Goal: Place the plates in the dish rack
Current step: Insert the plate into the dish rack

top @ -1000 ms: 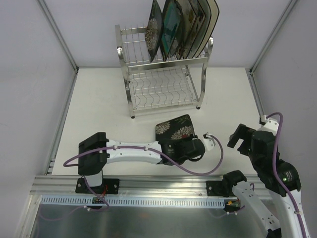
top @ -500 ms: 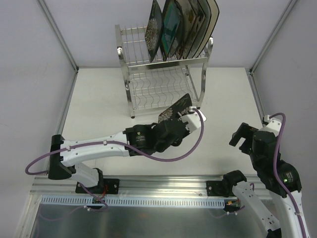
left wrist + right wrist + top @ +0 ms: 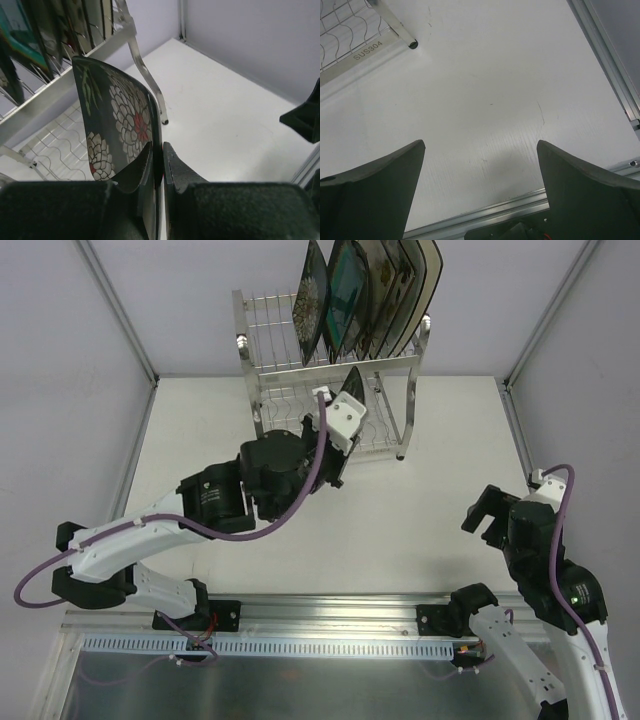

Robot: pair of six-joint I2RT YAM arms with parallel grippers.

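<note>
White table (image 3: 200, 440) lies beneath. One dark floral plate (image 3: 120, 120) is held upright before the rack (image 3: 290, 371), pinched at its rim by the left gripper (image 3: 157, 160). It could be knocked against the upper rail and slip. The right gripper (image 3: 480, 145) is spread wide and empty.

You're looking at a flat white tabletop (image 3: 200, 430), boxed in on three sides by plain pale grey wall panels (image 3: 60, 390). A thin aluminium strut (image 3: 118, 310) slants up at each back corner. Along the near edge you have a ribbed aluminium rail (image 3: 330, 612), then a white slotted strip (image 3: 330, 647), then a glossy grey sheet (image 3: 300, 685). In the right wrist view the tabletop shows a faint dark scratch (image 3: 541, 112).
</note>
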